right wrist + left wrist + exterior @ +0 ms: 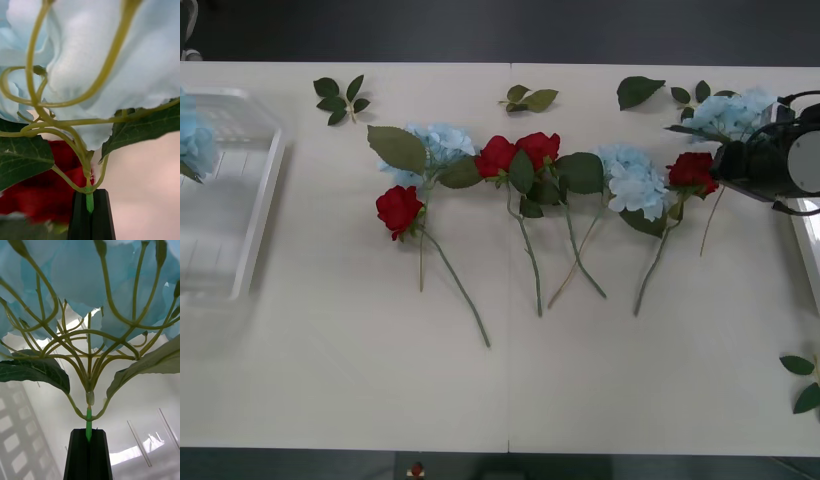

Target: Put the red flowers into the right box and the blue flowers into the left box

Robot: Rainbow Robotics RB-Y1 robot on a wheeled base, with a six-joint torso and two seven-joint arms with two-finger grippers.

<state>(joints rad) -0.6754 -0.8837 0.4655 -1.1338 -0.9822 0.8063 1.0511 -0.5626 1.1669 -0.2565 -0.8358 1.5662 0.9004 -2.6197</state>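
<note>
Front view: on the smooth white counter (pixel 510 390) lie four red roses (pixel 399 209) and fluffy blue hydrangeas (pixel 632 178); the slatted left box (pixel 240 190) sits at the left edge; right wrist: black right pincer (pixel 90 210) clamped on a hydrangea's thin stem (pixel 90 201); left wrist: left pincer (pixel 89 450) clamped on another's stem (pixel 89 425).

left box (pixel 255 215) and its blue flower (pixel 194 140) cut off at frame edge

flowers (pixel 520 165) in a row mid-table, left box (pixel 255 215) left
</note>
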